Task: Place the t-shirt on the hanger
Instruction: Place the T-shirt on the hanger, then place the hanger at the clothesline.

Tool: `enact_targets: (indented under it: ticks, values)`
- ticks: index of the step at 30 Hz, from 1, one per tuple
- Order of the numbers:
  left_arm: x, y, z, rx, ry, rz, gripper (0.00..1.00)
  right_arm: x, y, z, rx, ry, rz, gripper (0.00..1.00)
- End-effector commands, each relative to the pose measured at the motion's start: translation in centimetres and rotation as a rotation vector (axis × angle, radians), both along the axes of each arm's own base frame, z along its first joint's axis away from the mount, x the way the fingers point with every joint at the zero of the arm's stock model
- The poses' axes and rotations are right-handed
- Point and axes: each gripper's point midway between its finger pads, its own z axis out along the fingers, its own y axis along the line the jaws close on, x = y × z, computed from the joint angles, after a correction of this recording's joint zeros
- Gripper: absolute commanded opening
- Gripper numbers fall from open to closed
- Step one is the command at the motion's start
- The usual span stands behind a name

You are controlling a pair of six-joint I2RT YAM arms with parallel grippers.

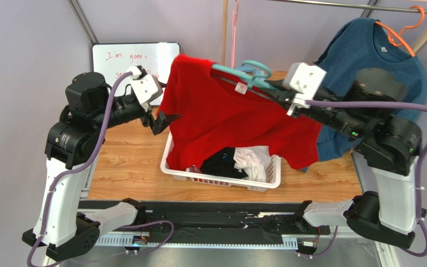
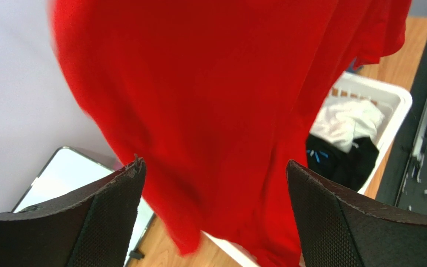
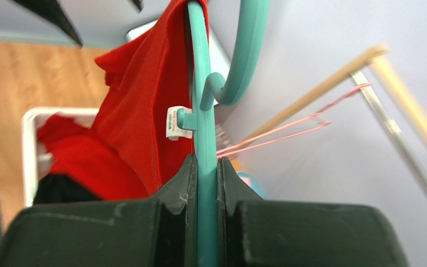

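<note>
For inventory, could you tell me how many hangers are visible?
3: teal hanger in the right gripper, orange hanger in the blue top, pink wire hanger behind; more may hide.

Red t-shirt [image 1: 227, 119] draped on teal hanger [image 3: 200, 67], white label [image 3: 178, 123] showing

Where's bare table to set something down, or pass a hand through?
Widest bare table: left of the basket, out to the left arm. A narrower strip lies right of the basket, before the right arm. Crowded: centre, where the t-shirt on the hanger hangs over the basket; back right, the blue top.
</note>
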Motion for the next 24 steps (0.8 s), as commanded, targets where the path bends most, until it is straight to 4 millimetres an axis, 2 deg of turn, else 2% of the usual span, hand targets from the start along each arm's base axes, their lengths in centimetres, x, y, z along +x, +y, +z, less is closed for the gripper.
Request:
enact_targets:
  ticks: [1,5,6,8,12,16,18,24]
  values:
    - [1.6,0.0,2.9,-0.142,-0.018,0.085,0.99,-1.5,-4.9,10.1,0.257,-0.261,-0.123,0.00]
    - [2.0,-0.5,2.6,-0.188,0.001,0.084,0.99,-3.4,-7.7,13.2,0.349,-0.342,-0.153,0.00]
    - [2.1,-0.9,1.7,-0.184,0.026,0.068,0.99,-4.4,-8.6,13.8,0.375,-0.357,-0.150,0.00]
    - [2.0,-1.2,1.2,-0.183,0.027,0.045,0.99,-5.3,-9.3,14.2,0.395,-0.374,-0.140,0.00]
    - [1.6,-2.2,-0.2,-0.166,0.037,-0.031,0.99,-7.2,-12.6,15.5,0.443,-0.430,-0.196,0.00]
    - [1.4,-3.1,-2.1,-0.135,0.072,-0.102,0.97,-8.7,-15.1,16.2,0.464,-0.485,-0.259,0.00]
    - [0.7,-4.0,-3.4,-0.121,0.095,-0.174,0.96,-9.1,-16.2,16.4,0.465,-0.510,-0.308,0.00]
    - [0.3,-5.3,-4.2,-0.103,0.094,-0.234,0.94,-10.7,-20.9,16.0,0.447,-0.584,-0.535,0.00]
